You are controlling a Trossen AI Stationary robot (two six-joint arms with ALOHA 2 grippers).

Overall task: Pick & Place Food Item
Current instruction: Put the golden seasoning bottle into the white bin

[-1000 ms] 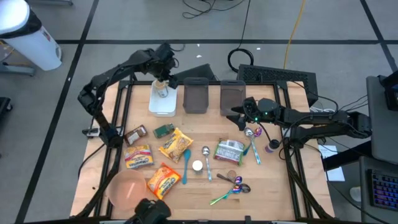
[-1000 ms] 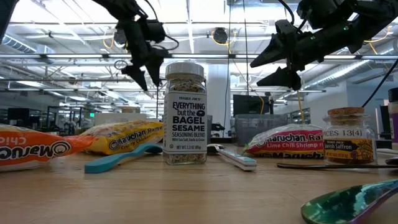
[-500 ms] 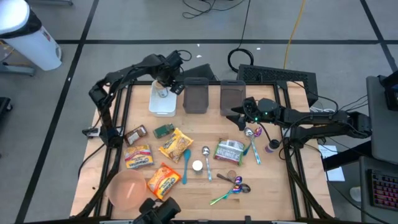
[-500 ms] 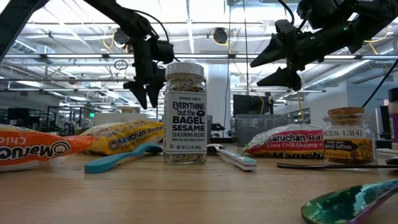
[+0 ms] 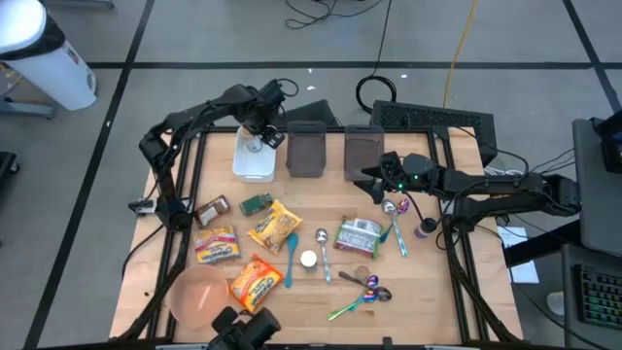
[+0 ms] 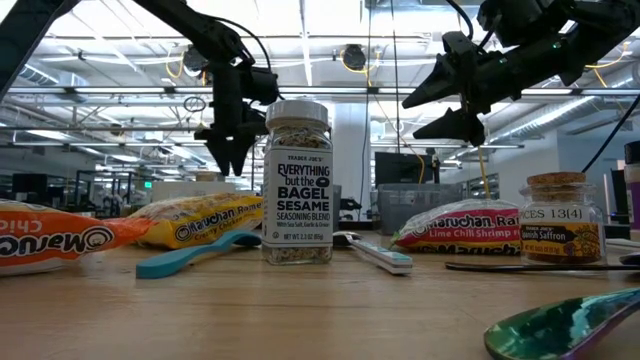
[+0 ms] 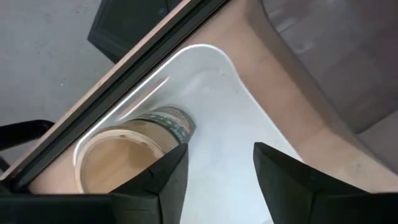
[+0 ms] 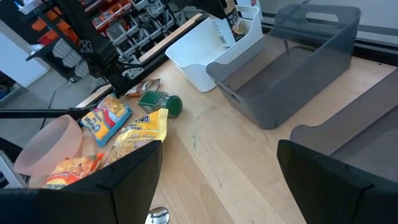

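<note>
- The left gripper [image 5: 260,137] hangs over the white bin [image 5: 255,165] at the table's far edge. Its jaws are apart, with nothing between them.
- In the left wrist view, the two dark fingers [image 7: 163,179] frame bare white bin floor. A round jar with a tan lid [image 7: 118,157] lies just beside one finger, against the bin's wall. I cannot tell whether the finger touches it.
- From above, the same jar [image 5: 253,147] sits in the far part of the white bin, right below the gripper.
- The right gripper [image 5: 370,178] hovers above the table, near the right-hand grey bin [image 5: 363,149]. Its jaws are spread wide and hold nothing.
- A second grey bin [image 5: 306,151] stands between the white bin and the other grey one.
- Nearer the middle of the wooden table [image 5: 418,292] lie several yellow noodle packets [image 5: 273,227], a green jar [image 5: 257,203] on its side, and a green-labelled packet [image 5: 358,236].
- A blue spoon [image 5: 291,257] lies beside the noodle packets. A metal spoon [image 5: 323,250] lies close by.
- A pink bowl [image 5: 198,297] stands at the near left corner.
- In the low view, a bagel seasoning jar [image 6: 298,183] stands upright on the table. A saffron jar [image 6: 559,219] stands well to its side.
</note>
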